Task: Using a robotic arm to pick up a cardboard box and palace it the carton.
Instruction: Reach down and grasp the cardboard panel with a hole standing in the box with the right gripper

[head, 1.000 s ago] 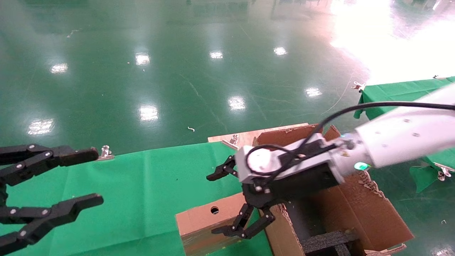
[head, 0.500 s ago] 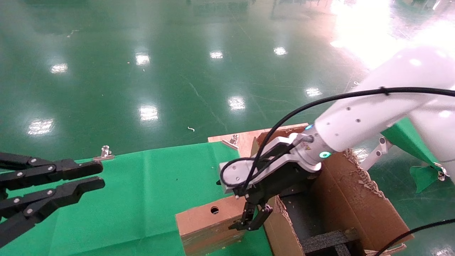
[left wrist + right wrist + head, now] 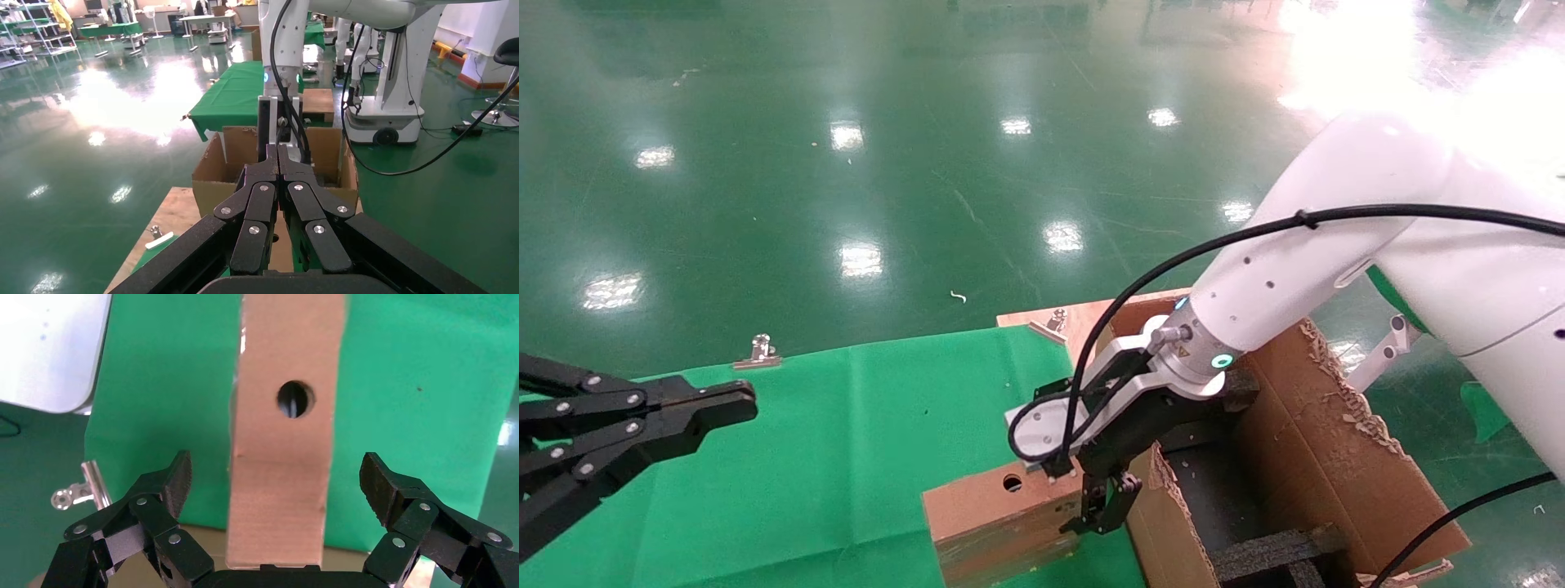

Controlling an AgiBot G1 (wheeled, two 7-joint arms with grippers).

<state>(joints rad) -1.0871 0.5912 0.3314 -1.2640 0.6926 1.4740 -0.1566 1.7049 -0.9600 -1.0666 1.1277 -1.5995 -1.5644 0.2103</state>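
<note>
The cardboard box (image 3: 1001, 518) lies on the green cloth (image 3: 846, 457) at the near edge of the table, with its round hole (image 3: 1012, 483) facing up. Its right end is just beside the carton (image 3: 1336, 474). The right gripper (image 3: 1109, 510) of the robotic arm (image 3: 1303, 278) points down over that right end of the box. In the right wrist view the 2 fingers (image 3: 160, 496) are spread wide, 1 on each side of the box (image 3: 284, 422), and they do not touch it. The carton stands to the right with its flaps up, ragged edges and black foam (image 3: 1271, 551) inside. Off to the left, the left gripper (image 3: 727, 403) hangs above the cloth, well apart from the box. Its fingers (image 3: 260, 208) are pressed together and hold nothing. A metal clip (image 3: 758, 353) sits at the far edge of the cloth. Beyond it is the shiny green floor (image 3: 928, 163).
</note>
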